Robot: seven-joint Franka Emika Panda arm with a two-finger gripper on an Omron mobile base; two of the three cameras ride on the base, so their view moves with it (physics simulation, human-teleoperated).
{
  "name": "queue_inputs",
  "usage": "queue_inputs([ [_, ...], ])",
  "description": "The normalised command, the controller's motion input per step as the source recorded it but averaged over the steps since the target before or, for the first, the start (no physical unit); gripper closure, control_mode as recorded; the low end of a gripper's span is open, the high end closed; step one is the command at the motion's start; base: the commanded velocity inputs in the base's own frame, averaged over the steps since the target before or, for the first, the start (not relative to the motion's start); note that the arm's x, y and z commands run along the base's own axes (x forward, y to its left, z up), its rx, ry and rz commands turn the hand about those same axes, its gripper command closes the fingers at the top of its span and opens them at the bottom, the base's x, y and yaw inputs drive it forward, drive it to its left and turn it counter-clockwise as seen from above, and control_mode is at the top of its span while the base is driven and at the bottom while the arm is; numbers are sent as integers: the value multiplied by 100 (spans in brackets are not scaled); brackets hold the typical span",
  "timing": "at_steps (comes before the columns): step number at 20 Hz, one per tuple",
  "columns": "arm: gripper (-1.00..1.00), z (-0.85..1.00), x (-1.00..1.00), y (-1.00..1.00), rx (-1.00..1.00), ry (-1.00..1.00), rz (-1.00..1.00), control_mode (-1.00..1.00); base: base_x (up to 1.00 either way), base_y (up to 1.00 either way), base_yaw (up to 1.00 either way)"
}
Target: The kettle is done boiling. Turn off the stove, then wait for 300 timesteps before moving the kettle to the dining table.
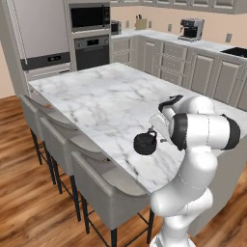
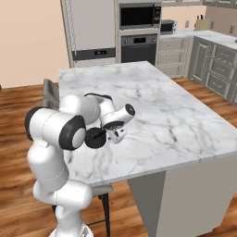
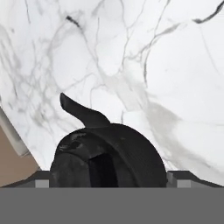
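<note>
The dark grey kettle [image 1: 144,143] [image 2: 95,138] stands upright on the dining table [image 1: 106,96] [image 2: 157,106], close to its near edge on the chair side. My gripper [image 1: 155,133] [image 2: 112,135] hovers right at the kettle's handle. In the hand view its fingertips [image 3: 42,182] sit wide apart, one on each side of the kettle [image 3: 107,148], and touch nothing, so the gripper [image 3: 109,181] is open. The spout points away over the marble [image 3: 144,52]. A flat black patch that looks like the stove [image 1: 236,50] lies in the far right counter.
Grey chairs [image 1: 96,178] [image 2: 51,95] line the table's side nearest the kettle. Wall ovens [image 1: 89,34] [image 2: 138,28] and cabinet counters with a coffee machine [image 1: 190,29] stand beyond the table. Wood floor [image 1: 29,202] surrounds it.
</note>
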Motion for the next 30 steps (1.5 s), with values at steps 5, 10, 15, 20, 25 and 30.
queue_inputs([
  [5, -100, 13, -24, 0, 0, -3, 0, -100, 0, 0, 0],
  [10, -100, 29, -14, 0, -4, -8, 0, -100, 0, 0, 0],
  [15, -100, 23, -20, 0, -4, -7, 0, -100, 0, 0, 0],
  [20, -100, 17, -40, -2, -3, -5, 0, -100, 0, 0, 0],
  [25, -100, 26, -48, -6, -5, -9, 0, -100, 0, 0, 0],
  [30, -100, 31, -49, -4, -6, -10, 0, -100, 0, 0, 0],
])
